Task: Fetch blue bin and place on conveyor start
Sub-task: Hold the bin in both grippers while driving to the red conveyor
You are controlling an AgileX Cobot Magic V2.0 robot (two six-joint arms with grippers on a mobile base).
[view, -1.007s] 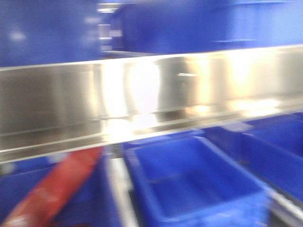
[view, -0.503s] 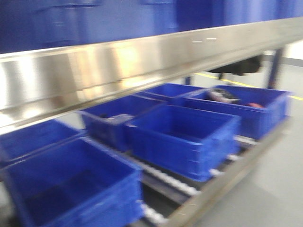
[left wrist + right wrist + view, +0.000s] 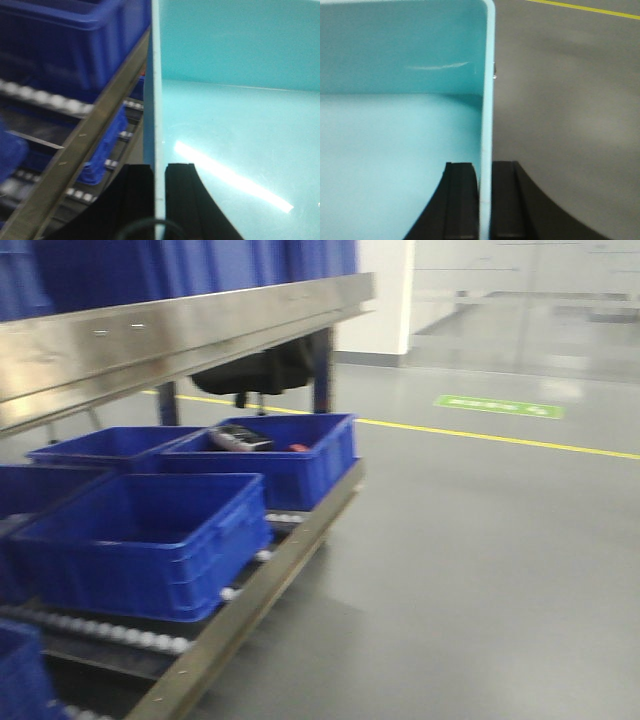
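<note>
The pale aqua blue bin (image 3: 240,100) fills the right of the left wrist view. My left gripper (image 3: 159,172) is shut on its left wall, one black finger inside and one outside. The same bin (image 3: 395,125) fills the left of the right wrist view, where my right gripper (image 3: 486,170) is shut on its right wall. The bin is empty and held off the floor between both arms. Neither the bin nor the grippers show in the front view. The conveyor start is out of view.
A steel rack (image 3: 180,330) with roller lanes holds several dark blue crates (image 3: 150,540) at the left of the front view; its frame (image 3: 95,140) runs close beside the bin's left wall. Grey floor (image 3: 480,540) with a yellow line (image 3: 500,435) lies to the right.
The front view has swung right, from facing the rack and its crates close up to showing the rack's end and open floor.
</note>
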